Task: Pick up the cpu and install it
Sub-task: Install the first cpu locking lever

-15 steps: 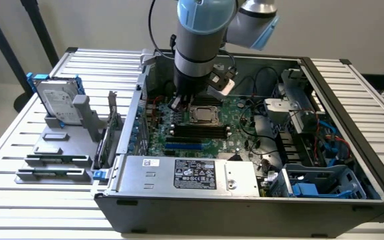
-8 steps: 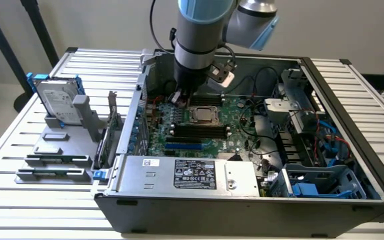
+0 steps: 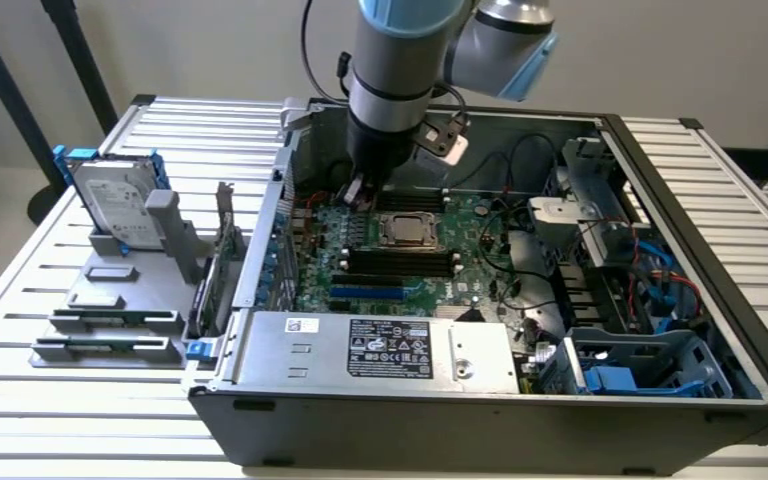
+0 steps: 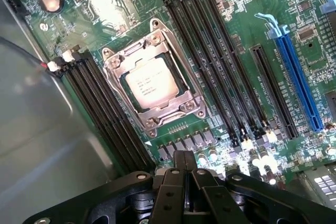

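Pincer (image 4: 184,167) closed beside socketed cpu (image 4: 151,82).

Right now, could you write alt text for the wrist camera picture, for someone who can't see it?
A silver-topped cpu sits in its metal-framed socket on a green motherboard, with long black memory slots on either side and a blue slot beyond them. The robot's black gripper, fingers together and holding nothing, sits close above the board beside the socket.

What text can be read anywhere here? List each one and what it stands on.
No text reads clearly.
cpu: faint printed lines on its metal top, too blurred to read.
Power supply label: white print on black, too small to read.
Hard drive: label print too small to read.
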Robot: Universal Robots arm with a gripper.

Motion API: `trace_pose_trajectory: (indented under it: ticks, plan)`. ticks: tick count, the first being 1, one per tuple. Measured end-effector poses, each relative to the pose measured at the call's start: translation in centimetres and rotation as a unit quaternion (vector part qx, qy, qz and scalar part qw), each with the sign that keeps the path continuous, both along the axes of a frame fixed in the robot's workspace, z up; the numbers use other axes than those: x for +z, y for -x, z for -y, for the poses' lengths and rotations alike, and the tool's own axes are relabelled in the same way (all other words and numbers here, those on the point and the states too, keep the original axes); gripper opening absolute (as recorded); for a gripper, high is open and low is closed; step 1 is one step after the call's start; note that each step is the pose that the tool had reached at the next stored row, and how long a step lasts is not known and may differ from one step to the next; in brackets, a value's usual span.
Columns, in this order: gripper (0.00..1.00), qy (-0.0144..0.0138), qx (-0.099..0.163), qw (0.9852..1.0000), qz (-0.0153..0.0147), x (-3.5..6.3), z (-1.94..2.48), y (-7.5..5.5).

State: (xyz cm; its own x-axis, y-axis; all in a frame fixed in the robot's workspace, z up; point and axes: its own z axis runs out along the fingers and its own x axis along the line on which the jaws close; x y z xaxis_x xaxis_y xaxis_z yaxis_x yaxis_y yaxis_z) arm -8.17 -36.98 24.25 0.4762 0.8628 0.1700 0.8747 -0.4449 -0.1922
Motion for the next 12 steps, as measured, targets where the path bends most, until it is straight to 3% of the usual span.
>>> trace_pose_trajectory:
  ticks: [6,12]
  plan:
    - [0.11,0.0058,0.035,0.9994,0.0001,0.05,-0.27,0.0]
    - [0.11,0.0078,0.076,0.9971,0.0004,0.56,-0.34,0.01]
